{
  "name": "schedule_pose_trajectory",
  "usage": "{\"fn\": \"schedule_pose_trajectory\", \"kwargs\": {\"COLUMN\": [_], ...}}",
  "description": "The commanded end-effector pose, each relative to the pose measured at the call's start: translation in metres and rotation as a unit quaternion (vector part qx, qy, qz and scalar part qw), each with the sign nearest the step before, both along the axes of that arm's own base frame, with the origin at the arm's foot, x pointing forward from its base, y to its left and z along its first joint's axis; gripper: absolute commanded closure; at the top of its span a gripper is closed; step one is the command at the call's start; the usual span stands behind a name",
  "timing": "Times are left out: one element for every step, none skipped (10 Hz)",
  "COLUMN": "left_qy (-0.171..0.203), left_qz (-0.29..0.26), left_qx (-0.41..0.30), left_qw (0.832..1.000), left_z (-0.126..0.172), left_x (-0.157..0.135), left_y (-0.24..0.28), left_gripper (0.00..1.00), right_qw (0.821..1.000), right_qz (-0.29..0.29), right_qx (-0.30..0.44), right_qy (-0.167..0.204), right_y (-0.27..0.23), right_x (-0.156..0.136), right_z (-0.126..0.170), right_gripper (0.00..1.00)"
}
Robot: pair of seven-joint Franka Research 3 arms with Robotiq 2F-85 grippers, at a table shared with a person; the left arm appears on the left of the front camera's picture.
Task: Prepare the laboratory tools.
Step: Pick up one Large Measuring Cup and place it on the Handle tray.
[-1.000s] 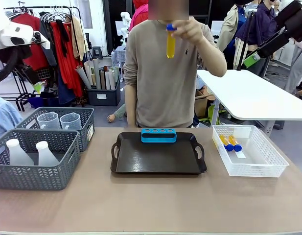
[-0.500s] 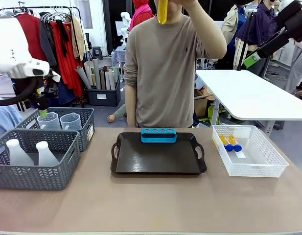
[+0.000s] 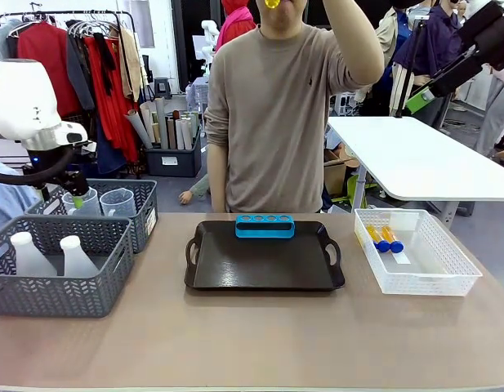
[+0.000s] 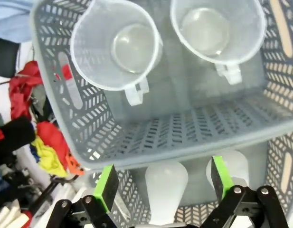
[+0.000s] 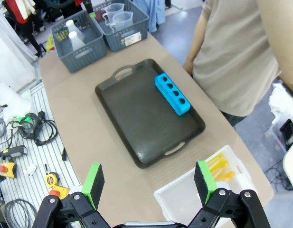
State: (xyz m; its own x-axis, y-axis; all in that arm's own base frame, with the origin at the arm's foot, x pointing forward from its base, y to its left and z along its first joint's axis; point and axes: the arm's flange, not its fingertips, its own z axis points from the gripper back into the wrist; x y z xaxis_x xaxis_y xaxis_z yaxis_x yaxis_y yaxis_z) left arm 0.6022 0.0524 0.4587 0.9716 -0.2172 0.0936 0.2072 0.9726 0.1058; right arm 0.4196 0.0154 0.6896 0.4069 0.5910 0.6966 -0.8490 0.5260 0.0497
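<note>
**Clear plastic beakers [image 4: 115, 45] below the open left pincer [image 4: 164, 183]**

Both beakers stand upright in the rear grey basket [image 3: 145, 219], and the left pincer hangs above them with jaws wide. They look light, thin-walled and slick, probably a little springy. The rim beside the handle seems the surest hold. The right pincer [image 5: 149, 181] gapes too, high over the bench [image 3: 252, 343]. Since a second ago the left arm has dropped towards the basket, and the person's yellow tube [image 3: 272, 3] has risen.

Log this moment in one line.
left gripper: open, over grey baskets | right gripper: open, high above table | rack: on tray, empty | person: tube raised
</note>
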Motion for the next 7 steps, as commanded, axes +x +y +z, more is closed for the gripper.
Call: {"fn": "schedule_pose_trajectory", "kwargs": {"left_qy": [-0.013,-0.021,-0.002,-0.002,-0.002,-0.005,-0.006], "left_qz": [0.032,0.031,0.015,0.015,0.015,0.020,0.004], "left_qx": [-0.016,-0.031,-0.004,-0.004,-0.004,-0.011,-0.003], "left_qw": [0.999,0.999,1.000,1.000,1.000,1.000,1.000], "left_z": [-0.002,-0.002,-0.005,-0.005,-0.005,-0.007,-0.014], "left_x": [0.022,0.026,0.010,0.010,0.010,0.018,0.023], "left_y": [0.002,0.000,0.003,0.003,0.003,0.002,0.010], "left_gripper": [0.00,0.00,0.00,0.00,0.00,0.00,0.00], "right_qw": [1.000,1.000,1.000,1.000,1.000,1.000,1.000], "right_qz": [0.002,0.002,0.002,0.002,0.002,0.002,0.002], "right_qx": [0.001,0.001,0.001,0.001,0.001,0.001,0.001], "right_qy": [-0.001,-0.001,-0.001,-0.001,-0.001,-0.001,-0.001], "right_y": [0.000,0.000,0.000,0.000,0.000,0.000,0.000], "right_x": [0.000,0.000,0.000,0.000,0.000,0.000,0.000], "right_z": [0.001,0.001,0.001,0.001,0.001,0.001,0.001], "right_gripper": [0.00,0.00,0.00,0.00,0.00,0.00,0.00]}}
